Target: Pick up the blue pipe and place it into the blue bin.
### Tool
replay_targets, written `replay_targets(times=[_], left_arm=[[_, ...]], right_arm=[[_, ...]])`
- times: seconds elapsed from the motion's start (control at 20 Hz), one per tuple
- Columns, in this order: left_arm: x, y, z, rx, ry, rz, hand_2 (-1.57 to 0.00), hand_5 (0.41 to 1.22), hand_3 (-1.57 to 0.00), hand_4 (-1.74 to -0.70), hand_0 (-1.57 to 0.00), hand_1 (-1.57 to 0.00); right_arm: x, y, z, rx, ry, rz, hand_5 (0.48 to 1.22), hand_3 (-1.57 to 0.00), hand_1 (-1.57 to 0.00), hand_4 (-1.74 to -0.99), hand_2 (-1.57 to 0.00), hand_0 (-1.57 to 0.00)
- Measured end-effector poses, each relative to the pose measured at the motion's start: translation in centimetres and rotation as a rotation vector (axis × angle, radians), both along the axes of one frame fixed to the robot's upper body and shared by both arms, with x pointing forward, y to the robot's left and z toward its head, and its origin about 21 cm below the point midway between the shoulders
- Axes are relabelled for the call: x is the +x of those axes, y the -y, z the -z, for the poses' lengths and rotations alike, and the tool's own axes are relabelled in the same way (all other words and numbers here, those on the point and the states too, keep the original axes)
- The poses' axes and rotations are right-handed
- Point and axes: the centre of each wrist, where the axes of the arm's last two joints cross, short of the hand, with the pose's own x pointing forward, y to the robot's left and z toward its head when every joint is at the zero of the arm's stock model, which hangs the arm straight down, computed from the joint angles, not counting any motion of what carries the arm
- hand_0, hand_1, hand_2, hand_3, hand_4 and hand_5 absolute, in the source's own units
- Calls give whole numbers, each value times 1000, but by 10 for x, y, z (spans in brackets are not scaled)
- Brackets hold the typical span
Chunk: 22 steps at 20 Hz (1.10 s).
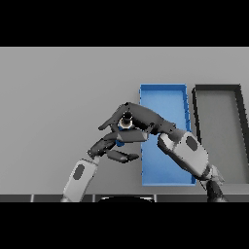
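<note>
Right robot hand (141,119) curled round short blue pipe (130,136), beside rectangular blue bin (165,99), left robot hand (109,146) fingers relaxed

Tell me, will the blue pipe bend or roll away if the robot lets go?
Probably stiff: the blue pipe keeps its shape inside the right hand, whose fingers curl round it. It looks round, so it might roll on the grey table. The blue bin has walls that should stop it.

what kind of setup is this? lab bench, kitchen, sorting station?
Most likely a bench-top sorting station: a plain grey table with a blue bin and a dark grey bin side by side, and the right hand holding a blue pipe.
</note>
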Motion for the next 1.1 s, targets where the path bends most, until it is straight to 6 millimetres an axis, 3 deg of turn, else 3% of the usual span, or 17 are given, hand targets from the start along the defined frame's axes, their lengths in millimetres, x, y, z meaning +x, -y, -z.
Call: replay_targets(times=[0.15, 0.35, 0.5, 0.6, 0.75, 0.85, 1.1], left_arm=[[1, 1, -1, 14, -19, -2, -2, 435, -2, -905, -3, -2], [1, -1, -3, 22, -19, -13, 0, 428, 0, -892, 0, 0], [3, -1, -4, 31, -21, -13, 0, 415, 0, -890, 0, 0], [2, -3, -3, 24, -19, -7, 1, 411, 1, -882, 1, 1], [2, -7, -5, 32, 9, -14, 1, 415, 1, -871, 1, 1], [4, -7, -6, 38, 9, -19, 1, 419, 1, -867, 1, 1], [-6, -5, 2, 19, -15, -4, 1, 422, 1, -877, 1, 1]], right_arm=[[19, 10, -42, 67, 34, -17, 1221, -1571, -1571, -1741, -1571, -1571], [39, 34, -85, 133, 109, 216, 1221, -1571, -1571, -1741, -1571, -1571], [62, 60, -91, 117, 77, 357, 1221, -1571, -1571, -1741, -1571, -1571], [75, 73, -87, 91, 66, 441, 1221, -1571, -1571, -1741, -1571, -1571], [88, 110, -67, 46, 1, 559, 1221, -1571, -1571, -1741, -1571, -1571], [90, 128, -43, 29, -69, 617, 1221, -1571, -1571, -1741, -1571, -1571], [70, 155, 17, -60, -214, 703, 1221, -1571, -1571, -1741, -1571, -1571]])
